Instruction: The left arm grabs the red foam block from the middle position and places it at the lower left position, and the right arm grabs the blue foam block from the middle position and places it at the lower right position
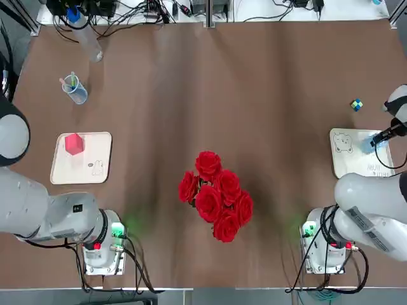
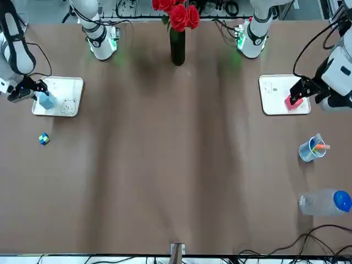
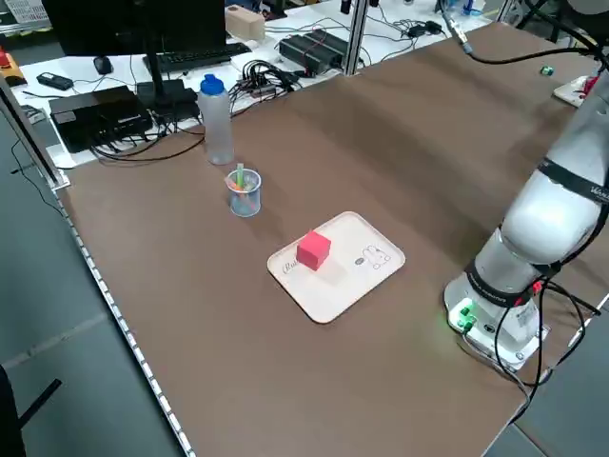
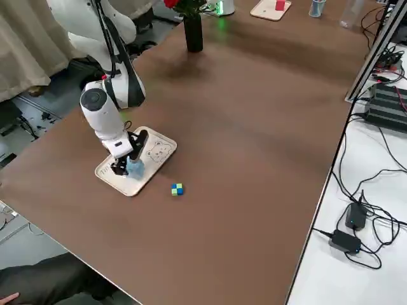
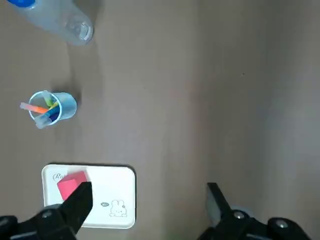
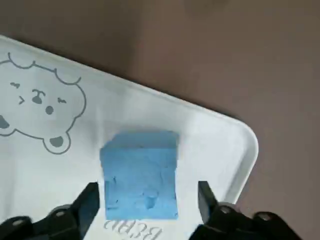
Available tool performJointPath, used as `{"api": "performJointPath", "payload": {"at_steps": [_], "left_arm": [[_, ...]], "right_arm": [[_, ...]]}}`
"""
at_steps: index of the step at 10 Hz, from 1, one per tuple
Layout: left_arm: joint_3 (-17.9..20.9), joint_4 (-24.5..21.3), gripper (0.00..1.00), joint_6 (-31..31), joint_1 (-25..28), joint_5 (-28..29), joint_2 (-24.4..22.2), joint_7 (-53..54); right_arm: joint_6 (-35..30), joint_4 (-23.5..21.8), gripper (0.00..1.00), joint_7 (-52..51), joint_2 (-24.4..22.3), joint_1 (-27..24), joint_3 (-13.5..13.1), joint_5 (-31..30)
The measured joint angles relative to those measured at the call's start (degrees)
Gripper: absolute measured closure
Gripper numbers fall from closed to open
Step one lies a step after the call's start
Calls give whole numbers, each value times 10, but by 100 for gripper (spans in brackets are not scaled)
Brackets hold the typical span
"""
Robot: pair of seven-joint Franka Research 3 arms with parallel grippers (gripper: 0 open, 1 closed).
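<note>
Roses (image 1: 215, 194) mid-table; cup (image 1: 74, 88), bottle (image 1: 89, 42) beyond tray (image 1: 95, 170).

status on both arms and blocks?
Left gripper open, raised above the table. Red block sits on its tray. Right gripper open, straddling blue block on its tray.

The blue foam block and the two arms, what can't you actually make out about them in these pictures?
- Blue foam block: its underside, since it rests on the tray.
- Right end effector: fingers open beside the block; contact unclear.
- Left end effector: cut off by the top view's left edge.
- Tray lettering: cropped by the wrist view's edge.
</note>
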Motion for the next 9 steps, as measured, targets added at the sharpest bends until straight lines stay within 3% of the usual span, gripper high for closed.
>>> {"api": "performJointPath", "payload": {"at_steps": [2,4,6,9], "left_arm": [[1,5,0,1,0,0,0,0],[-1,7,0,1,-1,0,-1,0],[-1,7,0,1,-1,0,-1,0],[1,7,0,1,1,0,-1,0]], "right_arm": [[-3,1,0,-1,0,0,1,0],[-32,34,0,-2,-3,17,5,0],[-136,139,0,-1,-9,63,7,0],[-356,349,0,77,-16,155,10,1]]}}
